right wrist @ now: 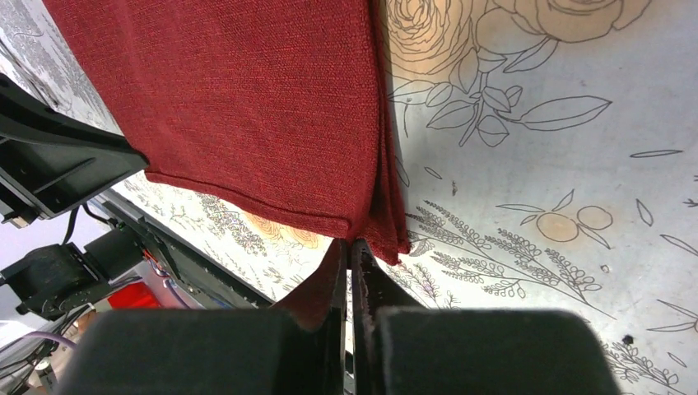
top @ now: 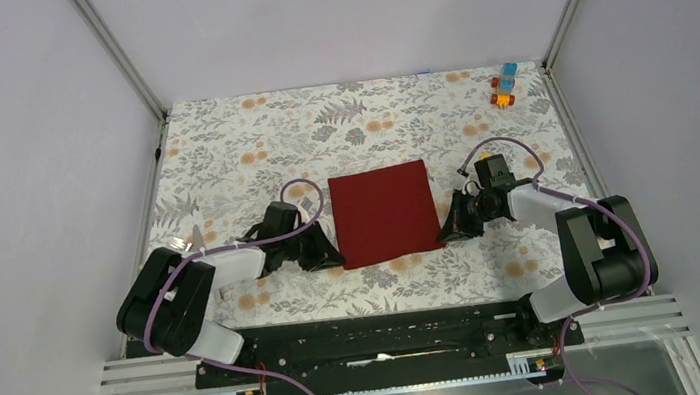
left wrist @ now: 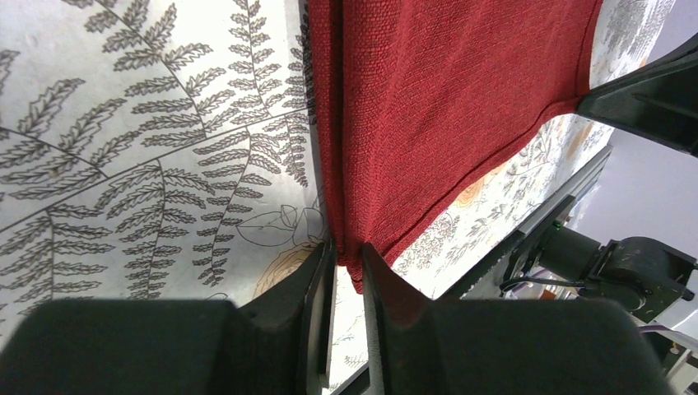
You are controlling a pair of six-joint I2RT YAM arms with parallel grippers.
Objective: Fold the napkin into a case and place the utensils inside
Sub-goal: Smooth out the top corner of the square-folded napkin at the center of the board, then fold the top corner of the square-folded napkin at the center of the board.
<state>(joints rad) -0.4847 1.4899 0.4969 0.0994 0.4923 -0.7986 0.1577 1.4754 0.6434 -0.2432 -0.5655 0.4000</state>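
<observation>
Floral-print tabletop (top: 218, 143), grey ferns and orange blooms, carries everything.

Dark red woven-cloth napkin (top: 383, 214) lies flat at the centre of the tabletop, between the two arms. Its left and right side edges each show more than one layer in the wrist views.

Left gripper (top: 331, 253) is at the napkin's near-left corner, jaws narrow, the corner between the fingertips but not gripped.

Right gripper (top: 448, 229) is at the near-right corner, jaws almost together, with a strip of red cloth caught between them.

Small orange, blue and yellow toy blocks (top: 504, 86) sit at the far right corner, well apart from the napkin.
</observation>
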